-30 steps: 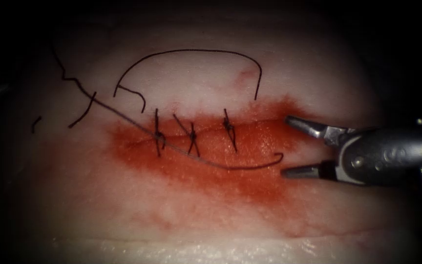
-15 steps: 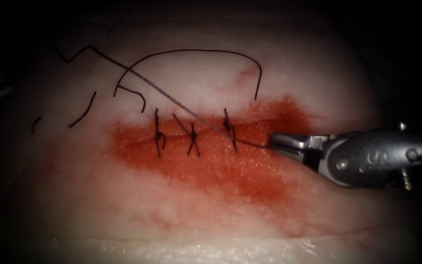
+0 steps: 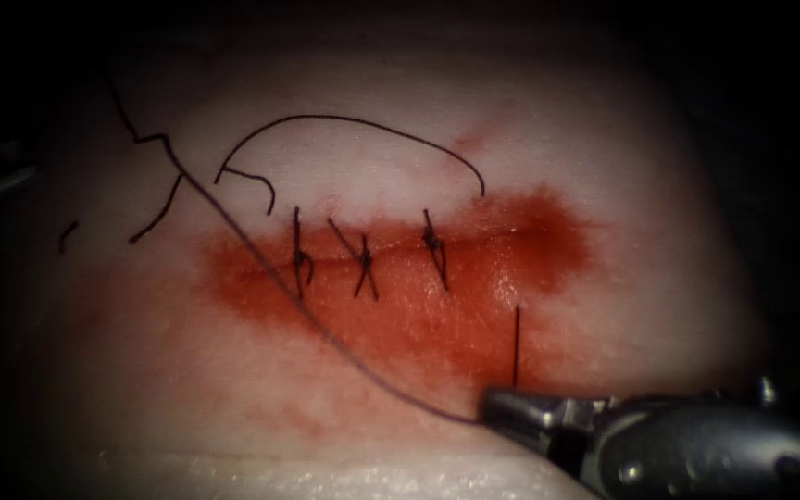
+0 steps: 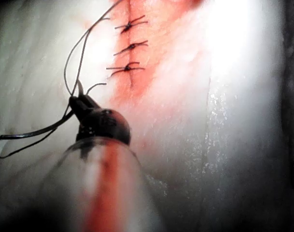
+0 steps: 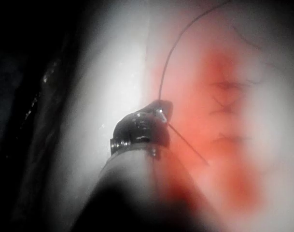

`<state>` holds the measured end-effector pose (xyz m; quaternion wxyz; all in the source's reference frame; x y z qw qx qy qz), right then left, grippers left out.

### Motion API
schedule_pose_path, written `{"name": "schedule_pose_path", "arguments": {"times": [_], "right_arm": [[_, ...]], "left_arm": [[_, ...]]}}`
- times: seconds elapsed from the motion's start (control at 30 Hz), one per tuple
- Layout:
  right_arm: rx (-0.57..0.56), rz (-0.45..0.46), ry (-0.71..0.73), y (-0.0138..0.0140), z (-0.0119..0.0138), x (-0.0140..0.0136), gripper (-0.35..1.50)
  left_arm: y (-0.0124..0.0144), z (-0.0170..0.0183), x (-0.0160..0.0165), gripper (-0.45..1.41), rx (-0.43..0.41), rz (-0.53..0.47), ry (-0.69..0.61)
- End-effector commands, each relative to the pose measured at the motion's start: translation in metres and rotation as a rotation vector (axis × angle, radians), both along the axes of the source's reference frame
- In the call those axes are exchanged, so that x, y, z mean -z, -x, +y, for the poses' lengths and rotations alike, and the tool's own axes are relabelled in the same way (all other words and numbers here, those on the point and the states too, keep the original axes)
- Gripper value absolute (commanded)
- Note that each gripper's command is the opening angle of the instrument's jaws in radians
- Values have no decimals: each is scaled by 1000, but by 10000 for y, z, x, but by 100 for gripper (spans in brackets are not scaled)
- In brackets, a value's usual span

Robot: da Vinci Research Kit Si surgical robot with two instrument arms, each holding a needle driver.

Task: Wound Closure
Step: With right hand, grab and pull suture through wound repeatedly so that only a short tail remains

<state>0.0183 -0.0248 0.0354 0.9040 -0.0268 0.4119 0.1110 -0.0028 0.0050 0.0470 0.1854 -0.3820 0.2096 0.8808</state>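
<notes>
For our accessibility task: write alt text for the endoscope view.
The right tool, below the cut, has its jaws shut on dark thread that runs up and left across the tissue. Three tied stitches cross the cut amid red fluid.

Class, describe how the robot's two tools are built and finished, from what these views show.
The right tool is bright grey metal: slim tapered jaws, a rounded wrist housing with small screws or pins, and a short stud on top. In its wrist view it looks dark and glossy above a collar and shaft. The left tool has small dark jaws, a rounded dark wrist and a wider pale shaft.
</notes>
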Motion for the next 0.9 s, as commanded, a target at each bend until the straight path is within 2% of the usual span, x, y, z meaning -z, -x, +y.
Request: {"name": "schedule_pose_path", "arguments": {"times": [0.03,0.23,0.4,0.53,0.9], "right_arm": [[10,3,-15,-18,-15,7,-35],[33,8,-25,-47,-34,32,-35],[40,15,-27,-59,-39,46,-35],[48,16,-12,-56,-36,46,-35],[61,47,-64,-91,-63,54,-35]], "left_arm": [[5,0,-6,-45,-1,-1,0],[5,0,-6,-45,-3,1,-1],[5,0,-6,-45,-3,1,-1],[6,0,-6,-45,-4,-1,0],[5,0,-7,-45,-5,-1,0]]}}
